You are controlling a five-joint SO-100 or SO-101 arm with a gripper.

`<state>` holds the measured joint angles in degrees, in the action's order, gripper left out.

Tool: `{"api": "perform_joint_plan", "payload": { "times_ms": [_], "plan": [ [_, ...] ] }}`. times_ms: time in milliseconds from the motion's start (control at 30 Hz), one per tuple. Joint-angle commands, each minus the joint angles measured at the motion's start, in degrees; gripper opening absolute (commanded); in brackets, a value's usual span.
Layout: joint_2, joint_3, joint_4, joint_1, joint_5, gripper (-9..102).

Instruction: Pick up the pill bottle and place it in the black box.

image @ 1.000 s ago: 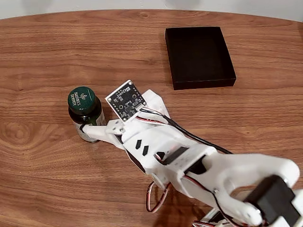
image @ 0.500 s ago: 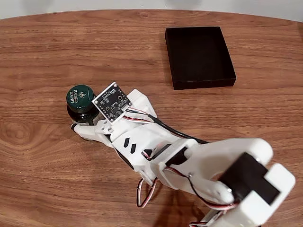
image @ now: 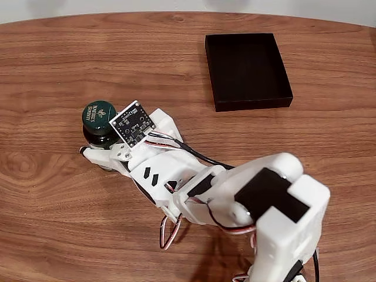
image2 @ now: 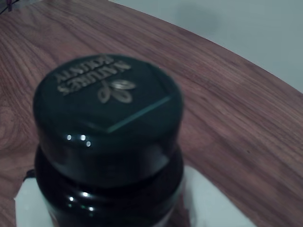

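**Bottle upright between the fingers, box far across the table**

From my wrist camera the pill bottle (image2: 108,142) sits right under the lens, standing upright with its long axis vertical and its cap facing up toward me. The cap is a dark green, glossy disc with pale lettering and a small leaf mark printed on top; below it the neck narrows, then the shoulder swells out again, smooth and shiny with small highlights. White plastic of the fingers (image2: 28,208) shows low on both sides of the body.

In the fixed view the gripper (image: 101,156) reaches in from the lower right, and the bottle (image: 98,122) stands on the left half of the table, its round cap toward the camera. One white finger lies along its near side at the base. The pincer is not yet clamped on the bottle, just surrounding it; the far finger is hidden.

The table (image: 59,64) is wood-grain, brown, with a curved far edge.

Farthest off, at upper right, lies the black box (image: 247,70): matte, rectangular, shallow, low-walled, well apart from the bottle.
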<state>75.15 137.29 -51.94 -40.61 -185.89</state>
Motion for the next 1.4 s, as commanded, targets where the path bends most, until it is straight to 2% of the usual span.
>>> {"api": "perform_joint_plan", "payload": {
  "times_ms": [0, 367, 567, 867, 1100, 1233, 1367],
  "plan": [
    [-0.62, -4.92, -3.52, 0.35, 1.32, 31],
    [-4.39, -7.73, -7.56, -1.05, 8.0, 24],
    [-3.08, -6.59, -8.0, -1.32, 8.79, 17],
    [2.72, -2.46, -8.0, -0.35, 6.15, 15],
    [12.3, 2.64, -3.08, 2.9, 4.92, 14],
    [19.86, 4.48, 1.93, 6.59, 4.04, 14],
    [23.91, 5.89, 3.08, 11.34, 2.55, 15]
  ]
}}
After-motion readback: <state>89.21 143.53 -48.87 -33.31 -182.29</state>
